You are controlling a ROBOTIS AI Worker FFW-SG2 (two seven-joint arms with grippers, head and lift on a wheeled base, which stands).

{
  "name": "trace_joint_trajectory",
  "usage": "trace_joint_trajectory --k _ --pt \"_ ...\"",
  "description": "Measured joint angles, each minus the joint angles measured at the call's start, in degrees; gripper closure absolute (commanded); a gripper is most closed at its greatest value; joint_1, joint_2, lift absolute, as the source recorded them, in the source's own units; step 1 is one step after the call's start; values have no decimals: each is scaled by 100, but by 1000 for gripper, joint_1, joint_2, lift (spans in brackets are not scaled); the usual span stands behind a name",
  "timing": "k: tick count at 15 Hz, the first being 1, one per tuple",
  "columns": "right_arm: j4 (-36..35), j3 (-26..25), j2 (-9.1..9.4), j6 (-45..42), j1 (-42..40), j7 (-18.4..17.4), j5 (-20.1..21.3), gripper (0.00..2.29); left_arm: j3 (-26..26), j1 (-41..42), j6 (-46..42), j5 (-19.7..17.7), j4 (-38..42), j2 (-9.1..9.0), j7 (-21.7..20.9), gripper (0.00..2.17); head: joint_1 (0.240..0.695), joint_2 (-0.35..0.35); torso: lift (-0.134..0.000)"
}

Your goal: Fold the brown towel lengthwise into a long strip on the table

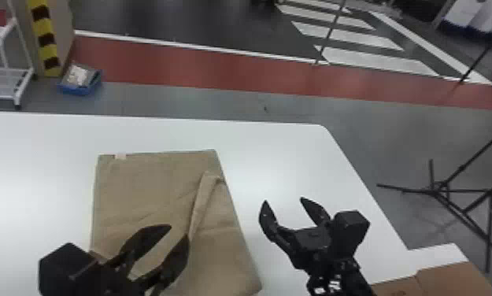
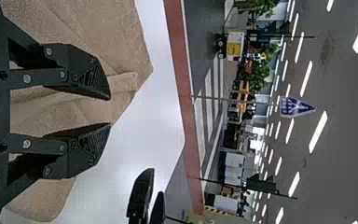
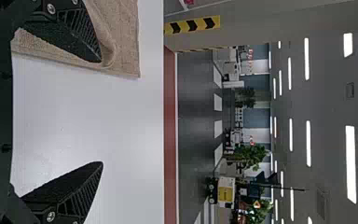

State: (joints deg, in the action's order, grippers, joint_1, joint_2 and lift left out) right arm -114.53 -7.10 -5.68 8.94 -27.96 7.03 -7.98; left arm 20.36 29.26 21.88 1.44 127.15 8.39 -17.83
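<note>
The brown towel (image 1: pixel 150 185) lies spread on the white table, with a raised ridge running front to back near its right side and a small pale tag at its far left corner. Over its near part is my left gripper (image 1: pixel 180 230), fingers apart. To the towel's right, above bare table, my right gripper (image 1: pixel 283 200) stands wide open. In the left wrist view, my left gripper (image 2: pixel 110 111) is open with the towel (image 2: pixel 116 28) behind it. In the right wrist view, my right gripper (image 3: pixel 101 112) has one finger in front of the edge of the towel (image 3: pixel 126 37).
The white table (image 1: pixel 280 153) has its far edge behind the towel and its right edge beyond my right gripper. Brown cardboard (image 1: pixel 449 279) lies at the near right corner. A black tripod stand (image 1: pixel 441 189) is on the floor to the right.
</note>
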Motion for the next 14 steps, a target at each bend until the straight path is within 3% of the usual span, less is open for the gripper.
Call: trace_joint_trajectory --k 2,4,9,10,14 --pt "1 19 3 -1 4 37 16 100 1 65 -161 -31 19 12 102 33 695 -350 -94" --pt "-82 96 15 90 31 360 227 100 -163 141 -342 -135 41 20 167 33 695 -334 -94" --pt "-854 901 37 1409 149 1970 1902 80 -1264 271 -937 -926 -183 -37 361 33 695 -116 -94" --pt "-1006 1073 28 1719 167 2196 2204 80 -1526 271 -1020 -1129 -254 -58 381 33 695 -20 -94" --pt "-1516 1772 -54 3415 422 2917 3182 97 -2411 219 -1102 -1776 -530 -108 345 36 695 116 -94"
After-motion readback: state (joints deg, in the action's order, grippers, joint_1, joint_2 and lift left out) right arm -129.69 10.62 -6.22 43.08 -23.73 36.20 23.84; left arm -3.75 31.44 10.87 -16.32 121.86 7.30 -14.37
